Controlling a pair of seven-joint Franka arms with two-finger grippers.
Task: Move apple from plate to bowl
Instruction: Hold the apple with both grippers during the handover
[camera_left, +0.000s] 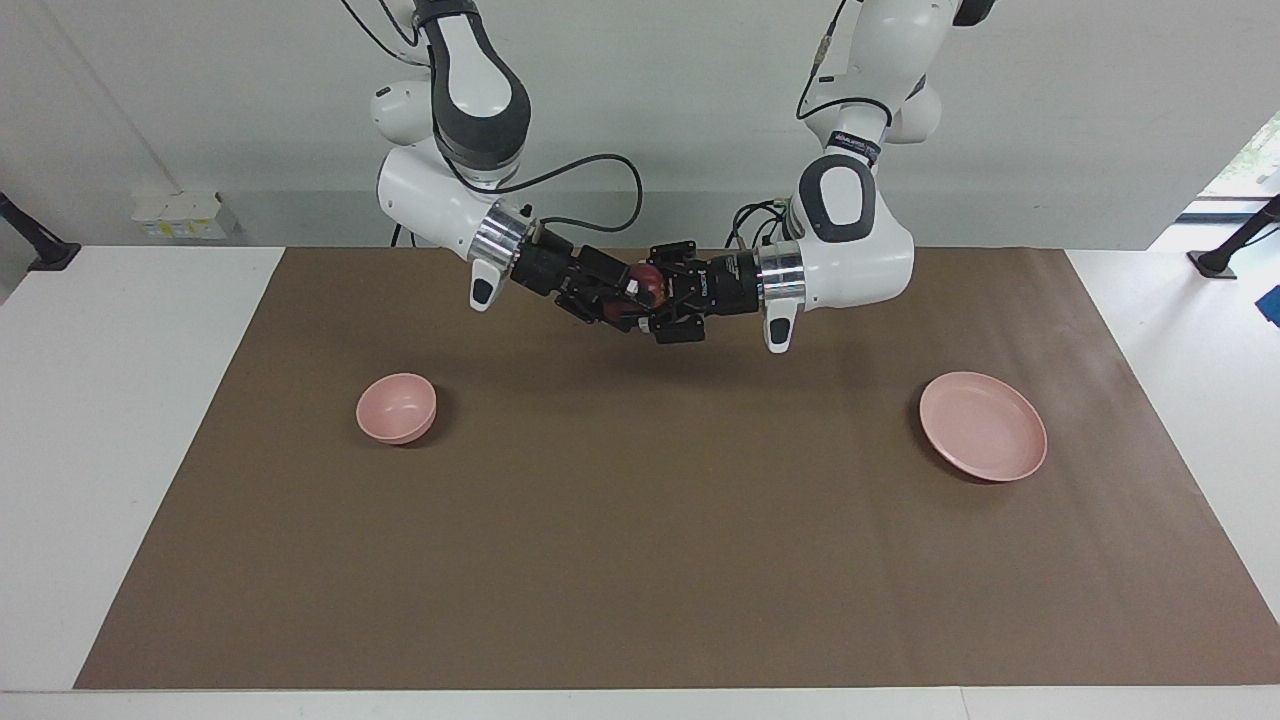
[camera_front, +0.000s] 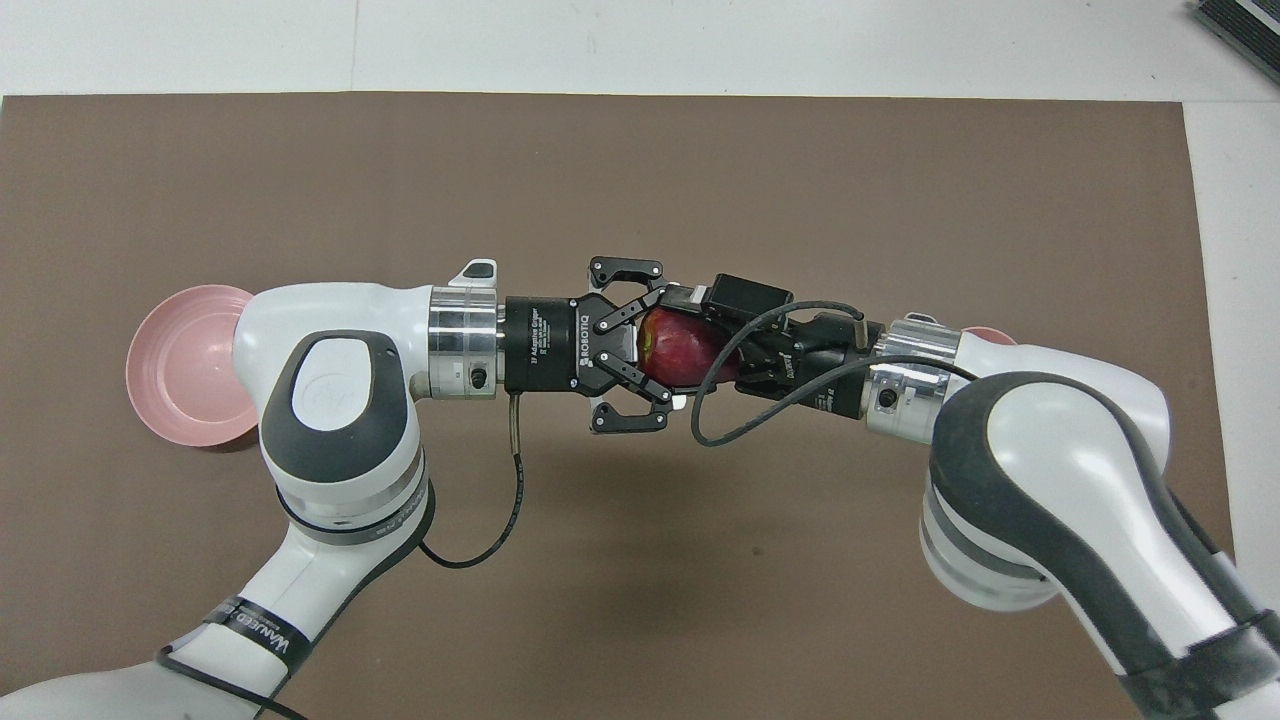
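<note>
Facing view: both arms meet in the air over the brown mat (camera_left: 640, 560) on the worktop (camera_left: 120, 450), midway between the bowl (camera_left: 397, 407) and the plate (camera_left: 983, 425). The left tool (camera_left: 655, 292) pinches the apple (camera_left: 651, 283), of which only a small red patch shows. The right tool (camera_left: 628, 298) has its fingers spread around the apple from the other end. The bowl lies toward the right arm's end of the worktop, the plate toward the left arm's end, and both have nothing in them.

Overhead view: the left tool (camera_front: 668, 350) grips the apple (camera_front: 680, 350) from above and below it in this view. The right tool (camera_front: 700, 335) stands spread, one finger (camera_front: 685, 297) along the top of the apple; whether it touches the fruit cannot be told. The plate (camera_front: 185, 365) is partly covered by the left arm, and only a sliver of the bowl (camera_front: 990, 334) shows past the right arm.
</note>
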